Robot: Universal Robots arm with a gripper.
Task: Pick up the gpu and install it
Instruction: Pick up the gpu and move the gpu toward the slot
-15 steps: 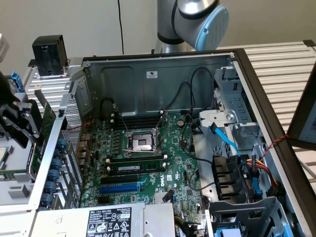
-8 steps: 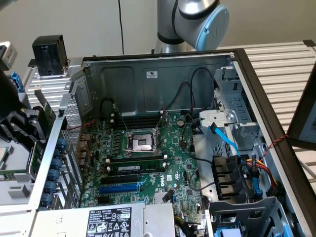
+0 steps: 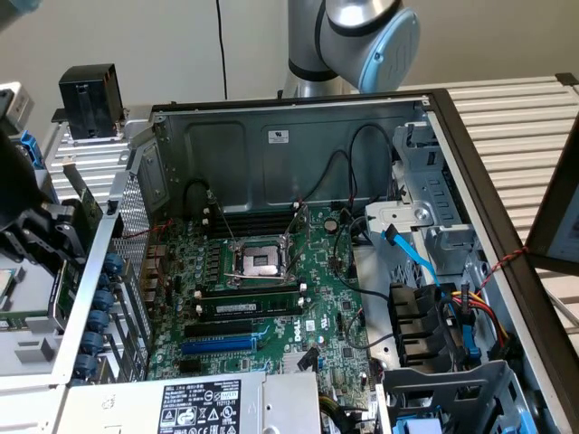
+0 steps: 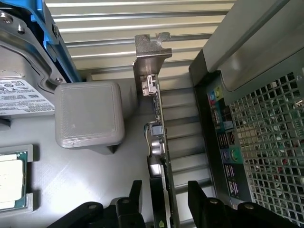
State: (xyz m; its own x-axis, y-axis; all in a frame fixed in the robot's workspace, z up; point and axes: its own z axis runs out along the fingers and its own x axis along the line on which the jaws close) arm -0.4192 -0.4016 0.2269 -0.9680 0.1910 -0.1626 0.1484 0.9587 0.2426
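The gpu (image 4: 156,118) stands on edge outside the computer case, a thin green board with its silver end bracket (image 4: 151,57) at the far end. My gripper (image 4: 166,202) is open and straddles the card's near end, one black finger (image 4: 135,194) on each side of it, with a gap showing on the case side. In the exterior view the black gripper (image 3: 36,235) sits at that view's left, just outside the case wall, by the gpu (image 3: 86,203).
A grey block (image 4: 88,114), a hard drive with a white label (image 4: 21,95) and a processor in a tray (image 4: 12,178) lie beside the card. The case's perforated rear panel (image 4: 270,142) is close on the other side. Inside, the motherboard (image 3: 262,298) has a blue slot (image 3: 222,344).
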